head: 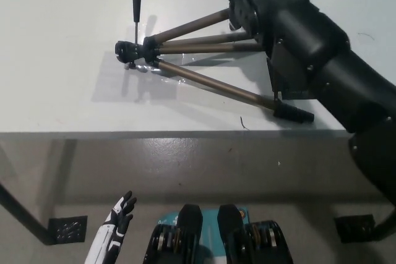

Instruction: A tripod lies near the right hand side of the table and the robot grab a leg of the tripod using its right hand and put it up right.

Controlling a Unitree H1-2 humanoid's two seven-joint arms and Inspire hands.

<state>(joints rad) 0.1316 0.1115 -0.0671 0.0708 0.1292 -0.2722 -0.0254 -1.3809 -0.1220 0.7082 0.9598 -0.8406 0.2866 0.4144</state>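
— What do you see of the right arm (315,60)?

— You're looking at a thick, matte black limb built from blocky, rounded casings, with small screws dotting the panels, filling the frame's right side.

— And the left hand (122,209)?

— At your lower left: white shell along the forearm, slim fingers with black segments.
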